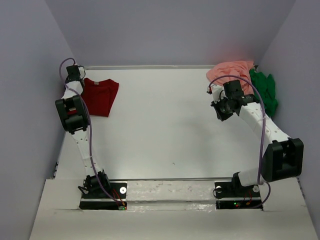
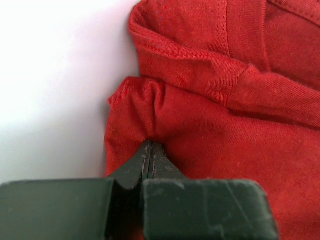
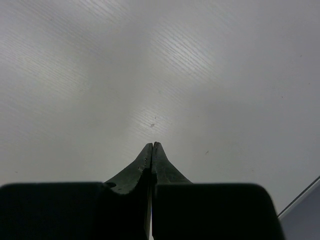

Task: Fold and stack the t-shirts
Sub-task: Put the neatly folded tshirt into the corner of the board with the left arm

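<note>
Left hand (image 2: 151,145): fingers closed tip to tip, the tips pressed into a puckered fold at the edge of the red shirt (image 1: 100,95); no cloth shows between them, so a pinch cannot be confirmed. Right hand (image 3: 152,146): closed, empty, poised over bare tabletop (image 1: 160,125) just short of the pink shirt (image 1: 231,70). Red shirt: far left, lying flat in a rough rectangle, seemingly folded, with a sleeve or hem layered over the body in the left wrist view. Pink shirt: far right corner, crumpled, unfolded. Green shirt (image 1: 265,90): just beside the pink one and touching it, bunched against the right wall (image 1: 300,75), unfolded. Progress, as judged: one shirt of three folded at most; two are left to spread and fold, and no stack exists yet. Room: the middle of the tabletop is wide and free for spreading cloth. Edges: the left arm works close to the left wall and back edge, and the unfolded shirts sit tight in the right corner, where reach looks cramped.
</note>
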`<move>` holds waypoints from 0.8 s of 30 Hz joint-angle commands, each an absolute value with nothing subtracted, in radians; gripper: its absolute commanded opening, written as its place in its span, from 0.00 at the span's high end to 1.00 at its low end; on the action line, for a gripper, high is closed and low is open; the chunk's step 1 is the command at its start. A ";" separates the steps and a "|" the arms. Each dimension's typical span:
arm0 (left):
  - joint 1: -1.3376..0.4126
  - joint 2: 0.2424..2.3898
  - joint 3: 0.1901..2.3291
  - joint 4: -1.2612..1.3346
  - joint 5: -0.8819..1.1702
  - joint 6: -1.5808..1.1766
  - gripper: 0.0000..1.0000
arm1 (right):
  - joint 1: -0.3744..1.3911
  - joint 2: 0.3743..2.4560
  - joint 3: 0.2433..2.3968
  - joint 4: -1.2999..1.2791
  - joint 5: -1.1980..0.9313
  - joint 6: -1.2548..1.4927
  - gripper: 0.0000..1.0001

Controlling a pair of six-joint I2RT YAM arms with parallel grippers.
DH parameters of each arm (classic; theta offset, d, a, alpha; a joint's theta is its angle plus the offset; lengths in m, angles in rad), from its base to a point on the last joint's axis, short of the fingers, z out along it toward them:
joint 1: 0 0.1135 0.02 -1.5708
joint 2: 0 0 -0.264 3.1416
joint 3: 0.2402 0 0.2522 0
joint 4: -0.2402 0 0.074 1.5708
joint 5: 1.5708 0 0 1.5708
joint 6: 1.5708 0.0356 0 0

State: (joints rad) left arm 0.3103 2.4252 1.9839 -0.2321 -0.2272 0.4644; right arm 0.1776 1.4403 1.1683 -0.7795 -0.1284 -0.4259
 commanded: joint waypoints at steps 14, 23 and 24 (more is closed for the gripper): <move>0.252 1.665 1.763 -0.374 0.136 0.314 0.55 | 0.173 1.212 1.000 -0.646 -0.068 -0.388 0.36; 0.147 1.312 1.309 -0.201 0.155 0.313 0.24 | 0.110 1.011 0.827 -0.439 0.098 -0.272 0.07; 0.144 1.295 1.280 -0.190 0.153 0.295 0.20 | 0.100 0.994 0.815 -0.420 0.103 -0.270 0.05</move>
